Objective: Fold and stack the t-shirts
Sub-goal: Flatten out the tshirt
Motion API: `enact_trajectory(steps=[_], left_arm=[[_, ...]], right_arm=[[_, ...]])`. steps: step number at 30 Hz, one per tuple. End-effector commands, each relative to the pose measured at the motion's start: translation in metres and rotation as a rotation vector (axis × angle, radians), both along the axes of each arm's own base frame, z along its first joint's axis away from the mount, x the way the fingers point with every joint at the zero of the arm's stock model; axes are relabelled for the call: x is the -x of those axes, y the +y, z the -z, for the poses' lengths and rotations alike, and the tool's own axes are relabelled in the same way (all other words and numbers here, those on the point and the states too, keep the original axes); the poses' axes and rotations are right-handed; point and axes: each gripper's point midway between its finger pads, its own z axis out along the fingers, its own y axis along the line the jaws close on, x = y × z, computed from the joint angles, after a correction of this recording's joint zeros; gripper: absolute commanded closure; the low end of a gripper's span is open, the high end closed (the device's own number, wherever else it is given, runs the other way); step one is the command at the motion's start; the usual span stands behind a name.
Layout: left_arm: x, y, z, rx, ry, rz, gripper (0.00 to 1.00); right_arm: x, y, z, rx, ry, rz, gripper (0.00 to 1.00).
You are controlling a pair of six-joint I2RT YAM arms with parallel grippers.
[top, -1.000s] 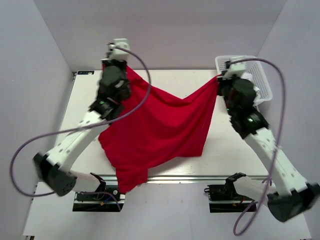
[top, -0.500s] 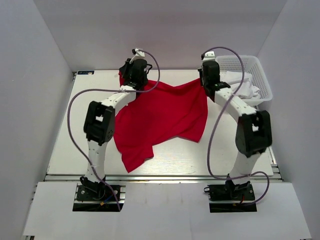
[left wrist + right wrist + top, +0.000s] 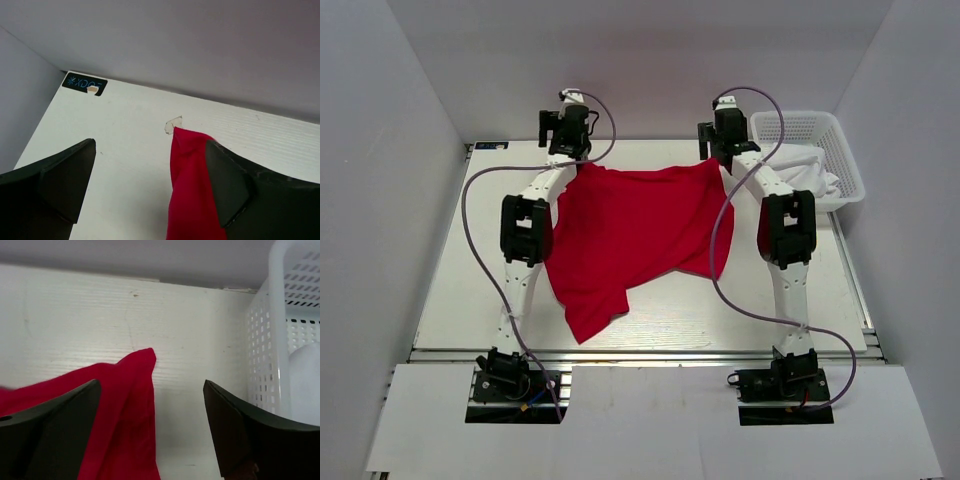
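Dev: Both arms have swung down and forward from the raised, spread pose of a second ago. The t-shirt (image 3: pixel 630 235) no longer hangs over the near edge. Fingers have just let go.

Ana: Release confirmed?

Dev: Yes. On the left gripper (image 3: pixel 150 160) the jaws stand wide apart with nothing pinched; a red corner lies on the table (image 3: pixel 115 130) beyond them. Same on the right gripper (image 3: pixel 151 390): jaws spread, red corner lying loose on the table, not gripped.

Ana: Where's the shirt?

Dev: Mid-table, between the two arms, top edge close to the far edge. The far part lies mostly flat. The near-left part is creased, with a lobe trailing toward the near left. It's apart from the white mesh basket (image 3: pixel 840 150) at far right, which sits just beside the right gripper with white cloth (image 3: pixel 810 170) in it.

Ana: Arm pose?

Dev: Both are stretched nearly straight toward the far wall, wrists over the far edge of the table. The left arm runs along the shirt's left edge, the right arm along its right edge.

Ana: Handling?

Dev: Thin, soft, light, no stiffness. It'll sag, drag and wrinkle. My call: pinch edges or corners, both sides together, and keep tension. A mid-panel grab would bunch it.
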Motion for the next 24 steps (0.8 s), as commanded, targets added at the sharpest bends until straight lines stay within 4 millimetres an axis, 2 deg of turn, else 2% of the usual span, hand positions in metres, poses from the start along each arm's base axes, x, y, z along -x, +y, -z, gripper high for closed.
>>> enact_trajectory(steps=[1,2,3,4,5,6,7,8,9,10,11,12,13,14,15,16,17,18,19,20,21,22,23,24], left_arm=[[-0.001,-0.013,-0.06,0.126,-0.078,0.082,0.0],[0.006,-0.014,-0.09,0.146,-0.11,0.098,0.0],[0.012,-0.019,-0.088,0.171,-0.087,0.124,0.0],[0.022,-0.019,-0.091,0.181,-0.052,0.131,0.0],[0.032,-0.02,-0.099,0.185,-0.033,0.15,0.0],[0.05,-0.022,-0.122,0.233,-0.04,0.169,0.0],[0.064,-0.022,-0.127,0.257,-0.016,0.173,0.0],[0.089,-0.022,-0.098,0.277,0.11,0.177,0.0],[0.107,-0.024,-0.093,0.352,0.134,0.153,0.0],[0.139,-0.033,-0.11,0.411,0.157,0.188,0.0],[0.168,-0.031,-0.07,0.435,0.267,0.165,0.0],[0.188,-0.036,-0.06,0.471,0.305,0.164,0.0],[0.209,-0.042,-0.05,0.533,0.333,0.152,0.0],[0.248,-0.048,-0.027,0.6,0.416,0.184,0.0],[0.268,-0.052,-0.015,0.644,0.456,0.192,0.0],[0.286,-0.06,-0.004,0.682,0.485,0.213,0.0],[0.319,-0.061,0.028,0.717,0.591,0.205,0.0],[0.339,-0.064,0.026,0.738,0.607,0.211,0.0],[0.356,-0.061,0.035,0.749,0.645,0.192,0.0],[0.392,-0.055,0.057,0.752,0.737,0.118,0.0],[0.406,-0.05,0.06,0.757,0.759,0.095,0.0],[0.43,-0.046,0.063,0.76,0.791,0.071,0.0],[0.438,-0.05,0.063,0.773,0.794,0.089,0.0],[0.45,-0.05,0.063,0.784,0.815,0.092,0.0]], right_arm=[[0.012,0.015,-0.05,-0.03,-0.049,-0.082,0.1],[0.019,0.013,-0.067,-0.041,-0.065,-0.085,0.1],[0.027,0.016,-0.069,-0.05,-0.049,-0.105,0.1],[0.044,0.024,-0.092,-0.096,-0.058,-0.151,0.1],[0.055,0.026,-0.084,-0.116,-0.025,-0.164,0.1],[0.065,0.03,-0.083,-0.135,-0.001,-0.18,0.1],[0.086,0.037,-0.102,-0.202,-0.007,-0.205,0.1],[0.096,0.042,-0.102,-0.249,0.009,-0.22,0.1],[0.114,0.048,-0.083,-0.277,0.068,-0.258,0.1],[0.136,0.052,-0.091,-0.311,0.073,-0.28,0.1],[0.145,0.053,-0.091,-0.336,0.083,-0.273,0.1],[0.156,0.053,-0.098,-0.355,0.078,-0.276,0.1],[0.178,0.051,-0.074,-0.38,0.142,-0.251,0.1],[0.186,0.052,-0.067,-0.39,0.162,-0.254,0.1],[0.195,0.051,-0.073,-0.401,0.156,-0.256,0.1],[0.213,0.049,-0.047,-0.405,0.221,-0.243,0.1],[0.222,0.05,-0.061,-0.421,0.194,-0.258,0.1],[0.238,0.047,-0.037,-0.42,0.247,-0.247,0.1],[0.243,0.046,-0.035,-0.436,0.25,-0.234,0.1],[0.245,0.047,-0.055,-0.455,0.183,-0.257,0.1],[0.258,0.043,-0.037,-0.458,0.215,-0.236,0.1],[0.257,0.041,-0.054,-0.47,0.147,-0.237,0.1],[0.26,0.038,-0.052,-0.467,0.145,-0.233,0.1],[0.266,0.033,-0.039,-0.457,0.165,-0.203,0.1]])
